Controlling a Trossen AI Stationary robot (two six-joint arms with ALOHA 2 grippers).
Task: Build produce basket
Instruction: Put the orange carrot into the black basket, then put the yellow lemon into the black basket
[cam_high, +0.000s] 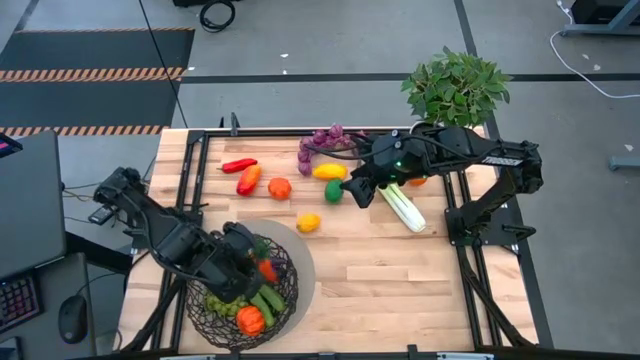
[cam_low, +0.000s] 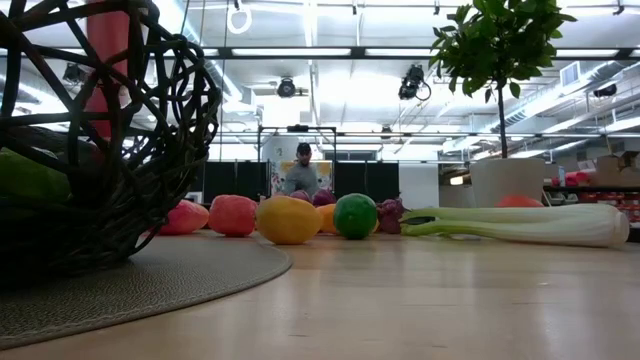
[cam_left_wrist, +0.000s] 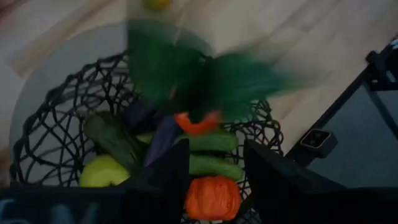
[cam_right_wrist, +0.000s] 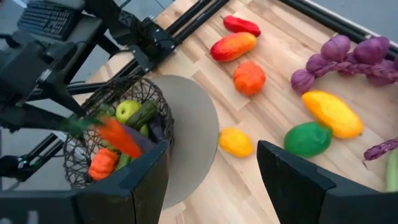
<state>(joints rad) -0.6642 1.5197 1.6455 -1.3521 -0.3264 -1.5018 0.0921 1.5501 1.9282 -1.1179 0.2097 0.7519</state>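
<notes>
The dark wire basket (cam_high: 245, 305) stands on a round grey mat at the table's near left. It holds cucumbers (cam_left_wrist: 208, 144), a green apple (cam_left_wrist: 102, 173) and an orange fruit (cam_left_wrist: 212, 198). My left gripper (cam_left_wrist: 216, 155) hangs open above the basket. A carrot (cam_left_wrist: 196, 121) with green leaves shows blurred just beyond its fingers, over the basket's contents, with nothing between the fingers. My right gripper (cam_right_wrist: 211, 162) stands open above the table's far right, next to the celery (cam_high: 405, 208), which lies flat on the wood.
Loose produce lies along the far half: red pepper (cam_high: 238, 165), orange-red pepper (cam_high: 248, 180), tomato (cam_high: 279, 188), lemon (cam_high: 308, 222), yellow fruit (cam_high: 329, 172), green fruit (cam_high: 334, 192), a string of purple onions (cam_high: 325, 140). A potted plant (cam_high: 455, 88) stands at the far right. A person (cam_low: 303, 170) is in the room behind.
</notes>
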